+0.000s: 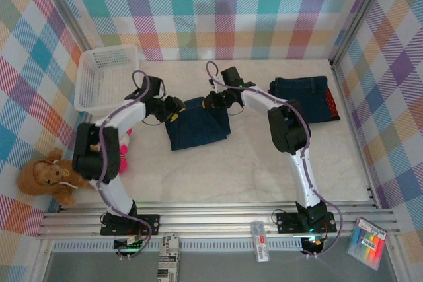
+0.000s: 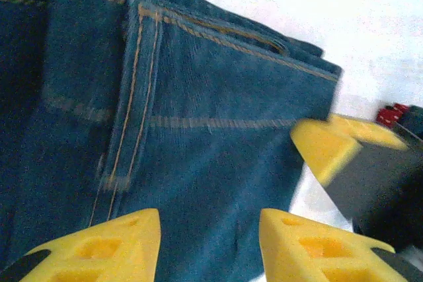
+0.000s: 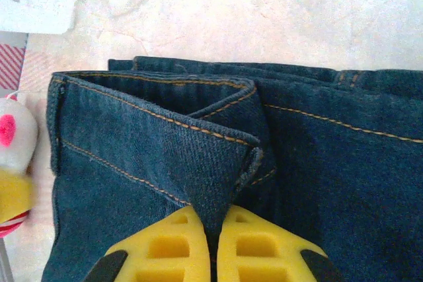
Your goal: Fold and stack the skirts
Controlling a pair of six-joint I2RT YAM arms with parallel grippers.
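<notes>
Mid-fold on the denim skirt (image 1: 197, 123), I'd say. It's lying in the middle of the bench (image 1: 264, 170), between the two arms. The right jaws are clamped on a lifted flap of its edge (in the wrist view the denim is squeezed tight between the yellow pads (image 3: 165, 249)). The left jaws are apart and hover just over the cloth at the skirt's left side, with nothing between them.

Over on the right sits the stack (image 1: 301, 90), a folded denim one on top of the red dotted skirt (image 1: 332, 105).

So no stacking for this one yet. My guess for the next move: the left jaws need to bite the edge, then the right ones let go of the flap.
</notes>
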